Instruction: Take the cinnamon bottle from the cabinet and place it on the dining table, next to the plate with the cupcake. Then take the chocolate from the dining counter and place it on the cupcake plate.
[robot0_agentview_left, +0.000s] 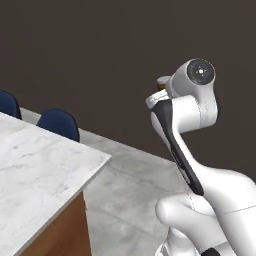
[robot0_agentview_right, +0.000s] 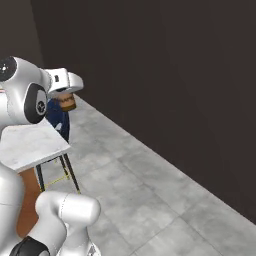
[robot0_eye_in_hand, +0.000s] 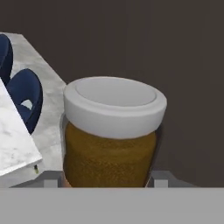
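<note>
My gripper (robot0_eye_in_hand: 105, 181) is shut on the cinnamon bottle (robot0_eye_in_hand: 111, 148), a brown jar with a pale grey cap, held upright in the air. In the right base view the cinnamon bottle (robot0_agentview_right: 67, 103) hangs under the white hand (robot0_agentview_right: 65, 82), beyond the corner of the dining table (robot0_agentview_right: 30, 142). From the left base view a sliver of the bottle (robot0_agentview_left: 161, 85) peeks out behind the wrist, well to the right of the marble dining table (robot0_agentview_left: 40, 170). The cabinet, plate, cupcake and chocolate are out of view.
Navy stools (robot0_agentview_left: 59, 124) (robot0_agentview_left: 7, 104) stand along the table's far side, and one stool (robot0_agentview_right: 57, 120) sits just below the held jar. Grey tiled floor (robot0_agentview_right: 150, 185) runs to a dark wall (robot0_agentview_right: 175, 75) behind.
</note>
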